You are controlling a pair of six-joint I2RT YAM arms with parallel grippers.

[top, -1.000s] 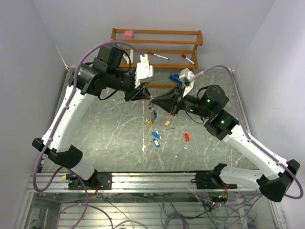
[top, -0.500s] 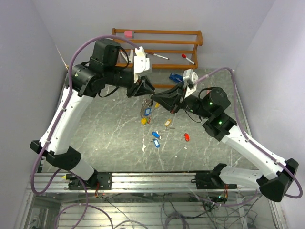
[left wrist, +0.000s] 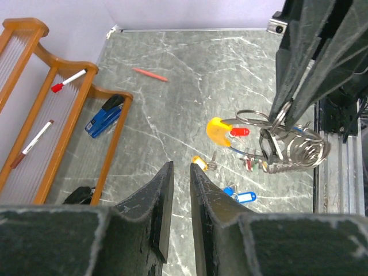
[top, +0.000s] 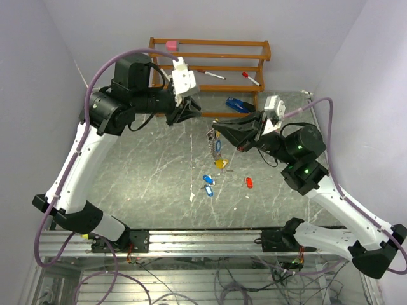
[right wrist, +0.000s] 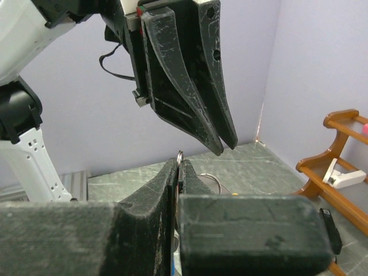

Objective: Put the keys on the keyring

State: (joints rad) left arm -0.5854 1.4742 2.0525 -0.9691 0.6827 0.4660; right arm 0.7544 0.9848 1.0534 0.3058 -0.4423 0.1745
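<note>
My right gripper point(top: 215, 128) is shut on the keyring point(right wrist: 180, 154), whose thin wire pokes up between its fingertips. Below it hangs a bunch of keys point(top: 214, 150) with a yellow tag point(left wrist: 217, 129) and a blue tag point(left wrist: 240, 131). My left gripper point(top: 186, 114) hovers up and to the left of the right gripper, a little apart from it. In the left wrist view its jaws point(left wrist: 180, 165) stand a narrow gap apart with nothing between them. Loose keys lie on the table: two blue-tagged ones point(top: 207, 184), a red-tagged one point(top: 249, 182) and a yellowish one point(left wrist: 200, 163).
A wooden rack point(top: 210, 58) stands against the back wall with markers point(top: 210, 74), a pink block point(top: 172, 45) and a blue stapler point(top: 235, 103) by its foot. A red stick point(left wrist: 150, 74) lies on the marble top. The metal rail point(top: 203, 238) runs along the near edge.
The two grippers met tip to tip a second ago. Now the left one has drawn back up, and the right one has swung right with the keyring and its bunch.
</note>
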